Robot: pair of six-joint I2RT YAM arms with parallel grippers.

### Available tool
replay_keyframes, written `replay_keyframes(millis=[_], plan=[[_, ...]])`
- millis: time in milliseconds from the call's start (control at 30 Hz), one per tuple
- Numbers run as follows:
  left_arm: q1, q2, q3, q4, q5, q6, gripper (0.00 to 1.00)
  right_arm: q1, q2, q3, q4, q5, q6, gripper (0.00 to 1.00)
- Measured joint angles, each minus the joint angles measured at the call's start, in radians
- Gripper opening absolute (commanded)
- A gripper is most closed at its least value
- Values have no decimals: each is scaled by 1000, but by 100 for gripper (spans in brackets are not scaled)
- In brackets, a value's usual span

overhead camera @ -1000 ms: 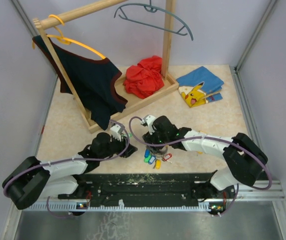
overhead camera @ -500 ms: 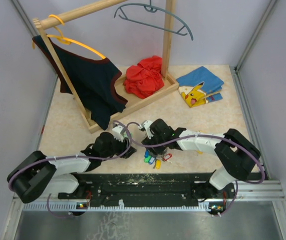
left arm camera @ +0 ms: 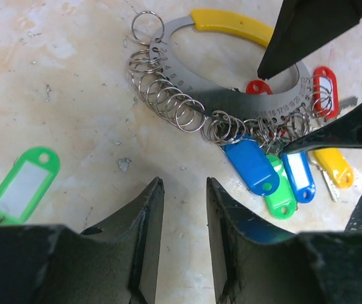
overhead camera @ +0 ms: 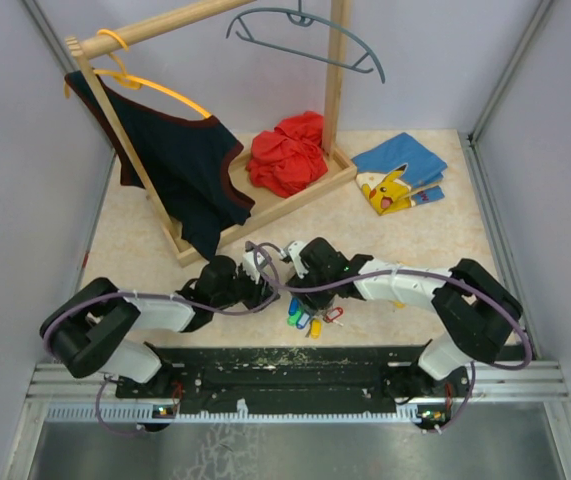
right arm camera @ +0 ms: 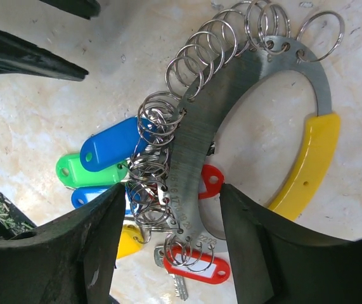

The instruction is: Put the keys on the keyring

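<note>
The keyring [left arm camera: 231, 101] lies flat on the table [left arm camera: 73, 76]. It is a silvery oval band, closed on one side by a yellow curved piece [left arm camera: 231, 20]. Along the opposite side of the band hangs a row of small split rings [left arm camera: 161, 88], and many of them carry nothing. At one end of this row the keys [left arm camera: 276, 177] are gathered in a bunch, with blue, green, yellow and red tags, touching and overlapping each other. One green-tag key [left arm camera: 22, 187] lies alone on the table, well apart from the keyring, on the side of the empty rings.

The left gripper [left arm camera: 184, 190] is low over the table, near the row of rings but not touching the keyring. Its fingers stand only a little apart, and bare table shows in the narrow gap.

The right gripper [right arm camera: 171, 190] is directly above the keyring. Its fingers are spread wide, one on each side of the band and the bunch, and they grasp nothing.
</note>
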Motion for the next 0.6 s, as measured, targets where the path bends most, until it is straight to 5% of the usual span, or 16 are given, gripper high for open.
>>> replay_keyframes(millis=[600], plan=[[-23, 174, 39, 242, 122, 174, 28, -127, -278, -157, 174, 72, 44, 63]])
